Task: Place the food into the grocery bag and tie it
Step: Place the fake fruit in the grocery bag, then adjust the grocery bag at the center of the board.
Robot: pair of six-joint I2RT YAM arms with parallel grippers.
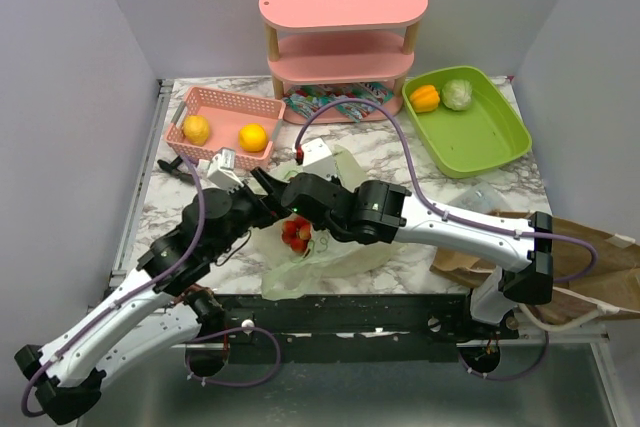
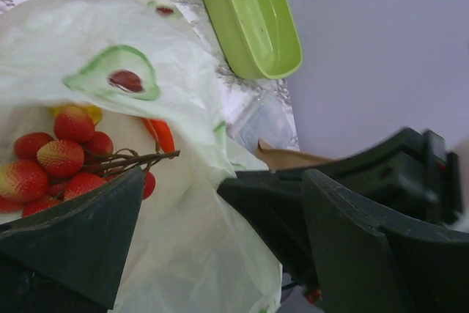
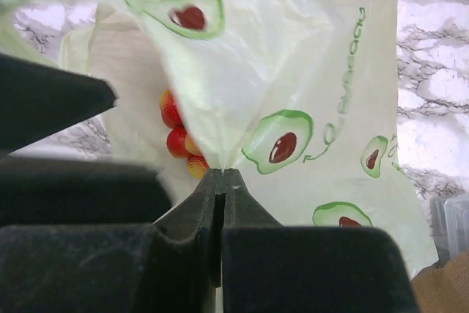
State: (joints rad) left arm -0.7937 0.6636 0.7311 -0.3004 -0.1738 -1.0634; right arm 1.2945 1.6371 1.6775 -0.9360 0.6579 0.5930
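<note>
The grocery bag (image 1: pixel 335 252) lies crumpled at the table's near middle, pale green with avocado prints. Small red fruits (image 1: pixel 296 234) show in its mouth, with something yellow behind them in the left wrist view (image 2: pixel 89 113). My right gripper (image 3: pixel 223 174) is shut on a fold of the bag's film (image 3: pixel 242 71); from above it (image 1: pixel 272 185) reaches in from the right. My left gripper (image 2: pixel 220 181) is wide open, with bag film and the right gripper's fingers between its jaws. The orange bell pepper (image 1: pixel 425 97) and leafy head (image 1: pixel 458 94) lie in the green tray (image 1: pixel 500 137). Snack packets (image 1: pixel 335 107) lie under the shelf.
A pink shelf unit (image 1: pixel 343 32) stands at the back. A pink basket (image 1: pixel 262 105) at back left holds two yellow-orange round fruits (image 1: pixel 197 129). A brown paper bag (image 1: pixel 590 272) stands open at the right near edge. A clear container (image 3: pixel 451 218) sits beside the bag.
</note>
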